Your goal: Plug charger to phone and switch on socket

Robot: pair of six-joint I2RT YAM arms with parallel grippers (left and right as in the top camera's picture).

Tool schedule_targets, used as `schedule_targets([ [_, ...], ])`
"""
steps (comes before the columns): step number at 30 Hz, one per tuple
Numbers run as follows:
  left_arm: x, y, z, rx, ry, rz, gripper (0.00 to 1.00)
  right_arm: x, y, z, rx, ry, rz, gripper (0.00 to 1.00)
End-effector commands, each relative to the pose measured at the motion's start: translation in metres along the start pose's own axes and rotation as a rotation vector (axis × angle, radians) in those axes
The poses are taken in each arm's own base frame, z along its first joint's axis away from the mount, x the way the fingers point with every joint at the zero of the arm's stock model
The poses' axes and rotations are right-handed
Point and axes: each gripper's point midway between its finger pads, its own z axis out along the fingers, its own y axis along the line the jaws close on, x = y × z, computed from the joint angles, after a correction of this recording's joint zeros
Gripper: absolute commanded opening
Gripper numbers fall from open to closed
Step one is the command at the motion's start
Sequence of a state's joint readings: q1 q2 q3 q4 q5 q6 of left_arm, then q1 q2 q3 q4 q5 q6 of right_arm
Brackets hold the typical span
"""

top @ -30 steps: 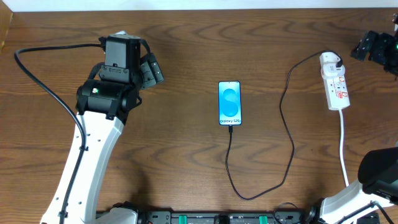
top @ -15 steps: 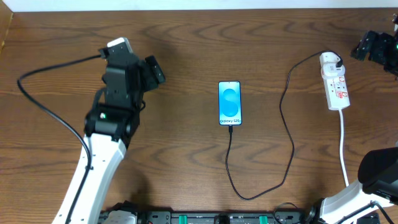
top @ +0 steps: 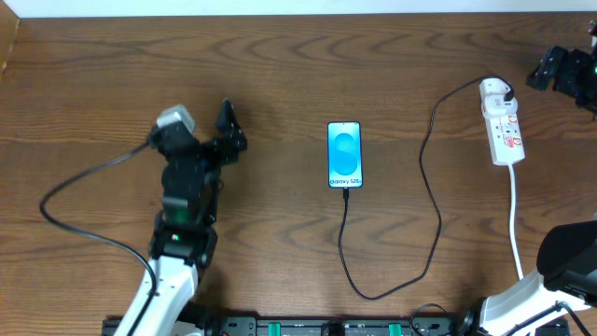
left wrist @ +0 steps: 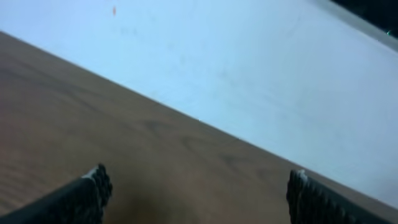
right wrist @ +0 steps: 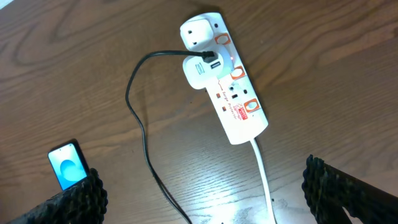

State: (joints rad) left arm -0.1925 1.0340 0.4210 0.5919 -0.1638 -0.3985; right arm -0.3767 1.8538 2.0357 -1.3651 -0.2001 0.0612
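Charger (top: 422,161) between phone (top: 344,154) and socket (top: 502,131)

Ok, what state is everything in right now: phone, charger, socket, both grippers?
phone: flat on the table, screen lit, cable tip at its bottom edge, looks plugged in.
charger: adapter seated in the socket, cable slack on the table.
socket: flat on the table, switch position unclear.
left gripper: open, empty.
right gripper: open, empty.
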Motion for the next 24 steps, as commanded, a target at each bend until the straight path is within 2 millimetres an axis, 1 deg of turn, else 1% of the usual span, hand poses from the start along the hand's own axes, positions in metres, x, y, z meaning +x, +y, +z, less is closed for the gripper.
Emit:
schedule_targets([
  [1, 0.003, 0.008, -0.014, 0.004, -0.044, -0.004, 0.92, -0.004, 0.002, -0.008, 0.004, -0.026, 0.004, 0.99],
  [6, 0.001, 0.02, -0.032, -0.017, -0.098, -0.015, 0.92, -0.004, 0.003, -0.008, 0.004, -0.026, 0.003, 0.99],
  [12, -0.002, 0.033, -0.048, -0.054, -0.154, -0.026, 0.92, -0.004, 0.003, -0.008, 0.004, -0.026, 0.003, 0.99],
  [19, 0.01, 0.045, -0.066, -0.048, -0.176, -0.033, 0.92, -0.004, 0.003, -0.008, 0.004, -0.026, 0.003, 0.99],
  [24, 0.02, 0.058, -0.079, -0.063, -0.203, -0.041, 0.92, -0.004, 0.003, -0.008, 0.004, -0.026, 0.003, 0.99],
])
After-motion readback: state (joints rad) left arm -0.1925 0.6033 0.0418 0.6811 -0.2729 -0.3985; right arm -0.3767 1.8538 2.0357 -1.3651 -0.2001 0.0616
